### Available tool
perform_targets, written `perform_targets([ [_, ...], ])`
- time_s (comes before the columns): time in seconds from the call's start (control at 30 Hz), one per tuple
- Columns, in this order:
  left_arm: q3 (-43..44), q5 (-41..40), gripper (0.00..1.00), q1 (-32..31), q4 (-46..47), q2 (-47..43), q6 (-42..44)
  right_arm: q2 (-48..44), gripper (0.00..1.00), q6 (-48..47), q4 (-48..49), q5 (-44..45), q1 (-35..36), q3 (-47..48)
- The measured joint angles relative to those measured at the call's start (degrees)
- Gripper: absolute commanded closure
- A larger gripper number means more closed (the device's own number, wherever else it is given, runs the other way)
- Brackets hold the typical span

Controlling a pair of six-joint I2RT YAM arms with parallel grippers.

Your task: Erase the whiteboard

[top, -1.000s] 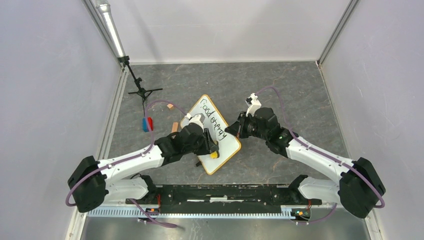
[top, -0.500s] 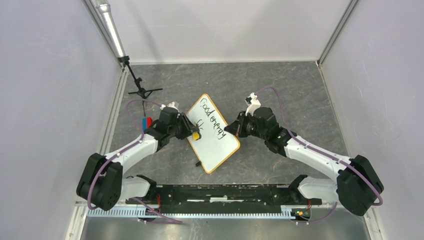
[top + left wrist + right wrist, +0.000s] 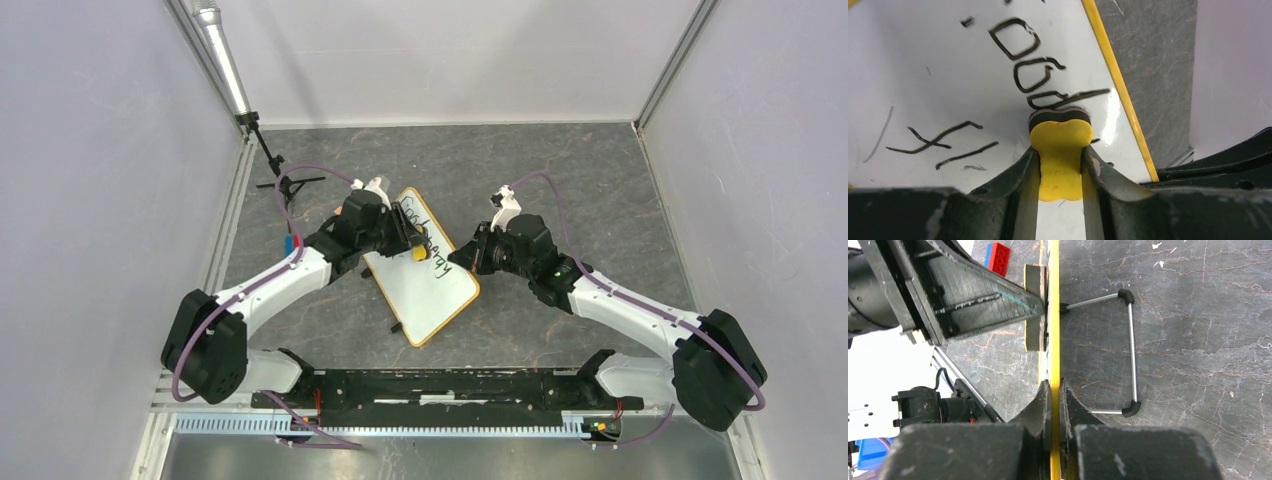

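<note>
The whiteboard (image 3: 437,290) lies tilted on the grey floor, with black handwriting near its far end. My left gripper (image 3: 417,246) is shut on a yellow eraser (image 3: 420,251) and presses it on the board's upper part. In the left wrist view the eraser (image 3: 1060,145) sits between the fingers (image 3: 1018,175), its black felt against the board (image 3: 948,60) just below the written letters. My right gripper (image 3: 463,260) is shut on the board's right edge; in the right wrist view it (image 3: 1054,390) clamps the yellow frame (image 3: 1053,315).
A black tripod stand (image 3: 286,184) stands at the back left. A red and blue brick (image 3: 293,245) lies left of the left arm. The board's wire stand (image 3: 1130,350) shows under the board. Walls enclose the cell on three sides.
My left arm has swept with the eraser from the board's near end, over toward its left edge, up to its far part. The right gripper has stayed clamped on the edge.
</note>
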Motion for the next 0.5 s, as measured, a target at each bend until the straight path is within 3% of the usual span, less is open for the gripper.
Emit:
perform_targets([
  [0.13, -2.45, 3.50, 0.78, 4.74, 4.07, 0.52, -0.07, 0.04, 1.00, 0.00, -0.02, 0.04, 0.00, 0.00],
  [0.33, -12.83, 6.36, 0.79, 16.81, 8.79, 0.72, -0.07, 0.11, 1.00, 0.20, 0.07, -0.02, 0.02, 0.00],
  [0.5, -15.10, 6.23, 0.78, 17.99, 9.88, -0.20, -0.07, 0.07, 1.00, 0.33, 0.22, -0.11, 0.09, 0.00],
])
